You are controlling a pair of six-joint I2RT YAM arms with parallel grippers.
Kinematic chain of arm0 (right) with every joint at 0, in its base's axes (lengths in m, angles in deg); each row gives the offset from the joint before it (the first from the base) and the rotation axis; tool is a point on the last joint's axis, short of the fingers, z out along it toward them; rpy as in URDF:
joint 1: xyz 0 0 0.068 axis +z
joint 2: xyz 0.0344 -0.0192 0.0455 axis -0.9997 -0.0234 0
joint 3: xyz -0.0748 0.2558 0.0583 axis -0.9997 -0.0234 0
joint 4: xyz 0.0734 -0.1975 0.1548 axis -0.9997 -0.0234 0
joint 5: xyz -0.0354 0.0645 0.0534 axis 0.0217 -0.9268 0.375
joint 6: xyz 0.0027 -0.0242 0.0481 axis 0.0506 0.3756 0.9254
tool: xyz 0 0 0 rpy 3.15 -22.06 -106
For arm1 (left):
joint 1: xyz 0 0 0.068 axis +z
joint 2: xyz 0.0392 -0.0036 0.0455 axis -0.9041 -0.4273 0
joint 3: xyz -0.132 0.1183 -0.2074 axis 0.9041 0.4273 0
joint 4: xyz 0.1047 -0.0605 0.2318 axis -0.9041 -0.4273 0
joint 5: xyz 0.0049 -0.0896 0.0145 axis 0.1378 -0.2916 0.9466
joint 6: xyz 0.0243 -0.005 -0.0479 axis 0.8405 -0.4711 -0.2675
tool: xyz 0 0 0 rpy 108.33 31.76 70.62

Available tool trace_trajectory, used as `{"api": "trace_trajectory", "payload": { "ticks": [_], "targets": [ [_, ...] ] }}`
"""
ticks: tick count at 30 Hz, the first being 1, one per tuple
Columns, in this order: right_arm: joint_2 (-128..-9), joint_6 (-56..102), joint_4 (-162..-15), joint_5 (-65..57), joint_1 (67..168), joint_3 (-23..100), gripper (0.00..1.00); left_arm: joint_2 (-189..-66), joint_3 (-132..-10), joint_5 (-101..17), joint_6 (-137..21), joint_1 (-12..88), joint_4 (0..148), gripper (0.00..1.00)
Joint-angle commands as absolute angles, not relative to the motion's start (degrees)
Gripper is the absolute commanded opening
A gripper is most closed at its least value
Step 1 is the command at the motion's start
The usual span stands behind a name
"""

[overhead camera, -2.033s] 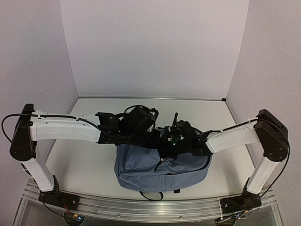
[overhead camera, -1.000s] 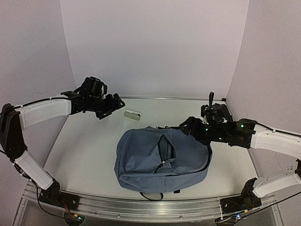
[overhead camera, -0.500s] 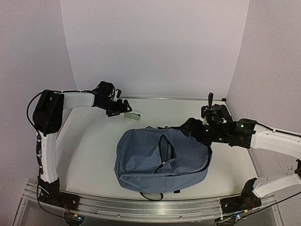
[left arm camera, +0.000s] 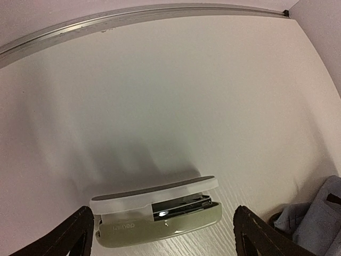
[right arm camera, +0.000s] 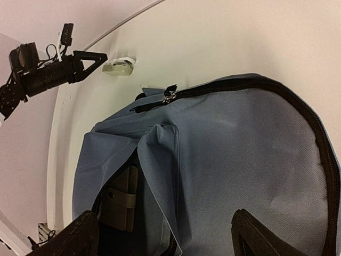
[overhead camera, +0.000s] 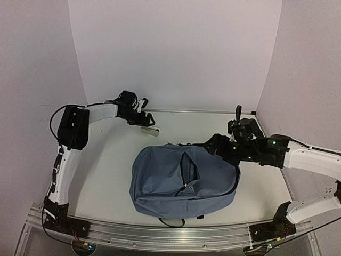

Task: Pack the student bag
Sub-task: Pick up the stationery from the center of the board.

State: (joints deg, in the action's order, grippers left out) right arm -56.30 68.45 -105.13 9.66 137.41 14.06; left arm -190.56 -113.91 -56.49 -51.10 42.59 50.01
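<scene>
The student bag [overhead camera: 165, 184] lies flat mid-table, dusty blue, its front zip pocket [overhead camera: 187, 169] gaping. The right wrist view looks into that pocket, where a brown strapped case [right arm camera: 117, 205] lies. A pale green and white stapler [overhead camera: 150, 129] rests on the table behind the bag. My left gripper [overhead camera: 145, 123] is open and reaches down over the stapler [left arm camera: 157, 213], which lies between its fingertips [left arm camera: 72, 237] untouched. My right gripper [overhead camera: 212, 144] hovers open above the bag's right side [right arm camera: 250, 160], holding nothing.
Lilac walls close in the back and both sides, with a metal strip [left arm camera: 106, 21] along the back edge just behind the stapler. A black strap loop [overhead camera: 171, 220] of the bag pokes out at the near edge. The bag's main zip [right arm camera: 169, 97] is shut.
Both arms left the bag two seconds ago. The left arm has since swung toward the back and lowered its open gripper over the stapler. The right arm has stayed still for the last second.
</scene>
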Motion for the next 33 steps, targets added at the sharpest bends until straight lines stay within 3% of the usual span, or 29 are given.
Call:
{"api": "trace_trajectory", "payload": {
  "ticks": [1,9,27,33],
  "targets": [
    [-56.3,69.1,-104.9,9.6,137.1,14.8,0.86,-193.8,-120.4,-58.2,-46.2,43.0,47.6,0.91],
    [-55.9,69.9,-104.9,9.5,137.0,14.0,0.86,-197.3,-125.1,-65.2,-44.3,43.3,44.5,0.91],
    [-56.1,70.1,-104.4,9.2,137.1,13.3,0.86,-182.3,-104.0,-71.9,-43.8,43.3,52.6,0.88],
    [-55.5,70.5,-104.2,9.0,137.1,12.9,0.86,-186.5,-109.5,-70.2,-43.0,43.3,49.0,0.88]
  ]
}}
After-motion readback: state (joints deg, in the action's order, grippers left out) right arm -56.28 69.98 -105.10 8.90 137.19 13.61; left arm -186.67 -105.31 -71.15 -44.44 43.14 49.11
